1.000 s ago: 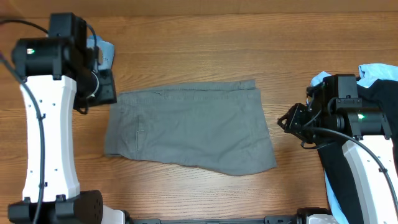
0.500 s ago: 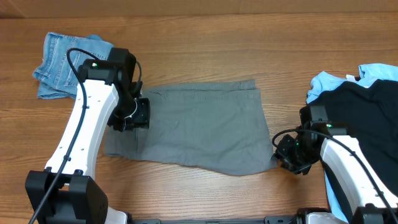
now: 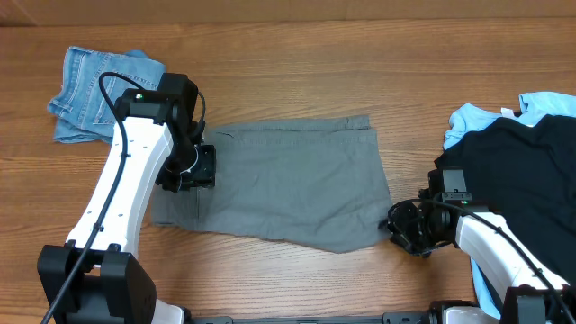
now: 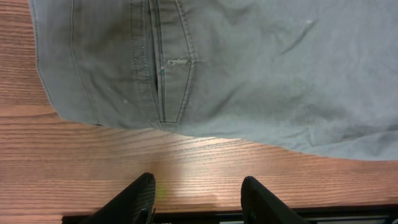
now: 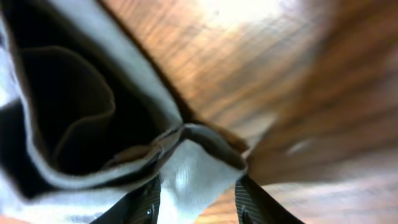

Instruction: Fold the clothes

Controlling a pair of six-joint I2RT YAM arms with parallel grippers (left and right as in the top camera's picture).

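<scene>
Right end effector [image 3: 394, 227] straddles a corner of the grey shorts [image 3: 279, 180], flat on the table [image 3: 297, 72]; blur hides whether it grips. Left end effector [image 4: 198, 190] hangs released by the pocket [image 4: 175, 68]; pinch both layers before lifting.

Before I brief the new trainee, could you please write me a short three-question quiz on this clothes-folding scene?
1. True or false: the left gripper is clamped on the grey shorts.
2. What does the black garment lie on? A: the grey shorts. B: the light-blue garment. C: the left gripper.
3. Which part of the grey shorts does the right gripper straddle?
Key: 1 false, its jaws stand open with nothing between them. 2 B. 3 a corner of the leg hem.
</scene>
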